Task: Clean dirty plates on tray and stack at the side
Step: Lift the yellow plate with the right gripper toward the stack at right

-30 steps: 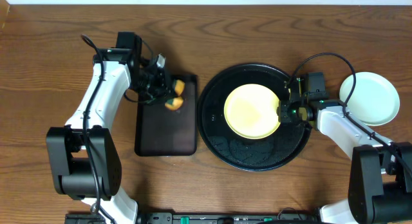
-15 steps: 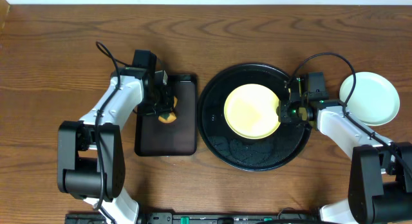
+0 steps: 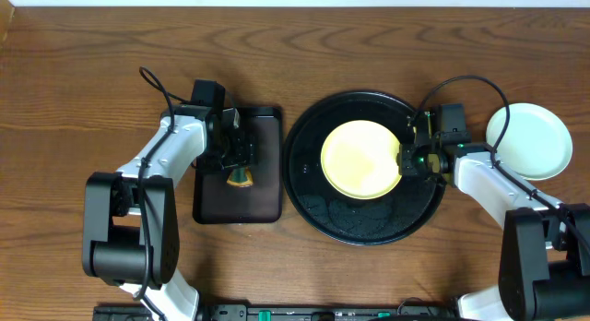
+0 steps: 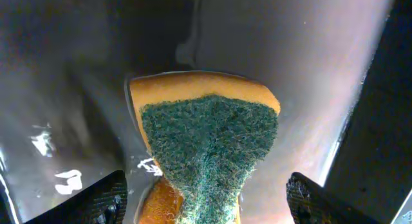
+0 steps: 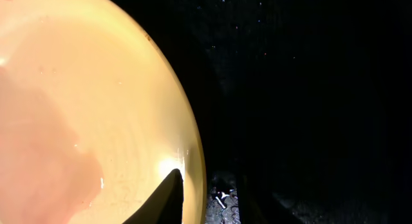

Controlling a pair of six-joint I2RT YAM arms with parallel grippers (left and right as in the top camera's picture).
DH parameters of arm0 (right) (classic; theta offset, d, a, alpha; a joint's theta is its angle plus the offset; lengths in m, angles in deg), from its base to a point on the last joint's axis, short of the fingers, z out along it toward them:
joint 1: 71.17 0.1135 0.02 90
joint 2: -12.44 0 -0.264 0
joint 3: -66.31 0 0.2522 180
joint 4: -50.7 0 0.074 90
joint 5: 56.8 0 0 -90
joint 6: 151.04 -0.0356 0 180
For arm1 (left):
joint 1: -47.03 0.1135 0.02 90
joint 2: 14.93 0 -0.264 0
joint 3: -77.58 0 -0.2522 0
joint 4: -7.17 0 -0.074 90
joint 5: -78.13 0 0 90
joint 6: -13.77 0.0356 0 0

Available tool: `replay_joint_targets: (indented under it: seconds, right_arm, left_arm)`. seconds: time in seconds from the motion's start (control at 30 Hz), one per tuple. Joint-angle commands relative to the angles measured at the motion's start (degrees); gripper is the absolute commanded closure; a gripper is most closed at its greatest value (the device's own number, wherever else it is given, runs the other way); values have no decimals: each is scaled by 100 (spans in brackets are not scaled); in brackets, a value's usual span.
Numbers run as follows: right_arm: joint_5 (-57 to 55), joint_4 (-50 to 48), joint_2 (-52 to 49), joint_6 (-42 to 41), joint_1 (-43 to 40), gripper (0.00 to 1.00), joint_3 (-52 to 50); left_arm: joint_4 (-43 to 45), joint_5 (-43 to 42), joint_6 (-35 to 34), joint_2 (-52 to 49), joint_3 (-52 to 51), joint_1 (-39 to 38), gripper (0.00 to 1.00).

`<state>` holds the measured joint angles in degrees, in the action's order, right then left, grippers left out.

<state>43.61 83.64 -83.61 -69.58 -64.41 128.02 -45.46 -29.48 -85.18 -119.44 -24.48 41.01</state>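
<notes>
A pale yellow plate (image 3: 361, 160) lies on the round black tray (image 3: 355, 227). My right gripper (image 3: 406, 160) is closing on the plate's right rim. In the right wrist view one finger (image 5: 168, 201) rests on the plate (image 5: 84, 108) just inside the rim, while the other is lost in the dark beyond it. A pale mint plate (image 3: 530, 141) sits on the table to the right of the tray. My left gripper (image 3: 238, 160) stands open over a sponge (image 4: 206, 147), and its fingers (image 4: 96, 201) are clear of the sponge on both sides.
The orange sponge (image 3: 241, 177), green scouring side up, lies on a small rectangular black tray (image 3: 235, 203) left of the round tray. Bare wooden table surrounds both trays. The right arm's cable arches above the mint plate.
My left gripper carried the sponge a little toward me and down onto the rectangular tray, then opened and let it go. The right arm and the yellow plate have not moved.
</notes>
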Motion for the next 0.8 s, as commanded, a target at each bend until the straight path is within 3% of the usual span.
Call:
replay_joint_targets:
  seconds: [0.0, 0.2, 0.27, 0.53, 0.77]
  right_arm:
    - [-197, -179, 2, 68, -68, 75, -188]
    - [-201, -391, 2, 66, -66, 86, -278]
    - [-199, -400, 2, 66, -66, 99, -278]
    - [-76, -175, 682, 223, -39, 99, 186]
    - [-894, -46, 1779, 651, 168, 99, 256]
  left_arm:
    - [0, 76, 33, -9, -55, 9, 20]
    - [0, 79, 33, -9, -55, 9, 20]
    - [0, 79, 33, -9, -55, 11, 20]
    - [0, 79, 33, -9, -55, 9, 20]
    - [0, 76, 33, -9, -55, 9, 20]
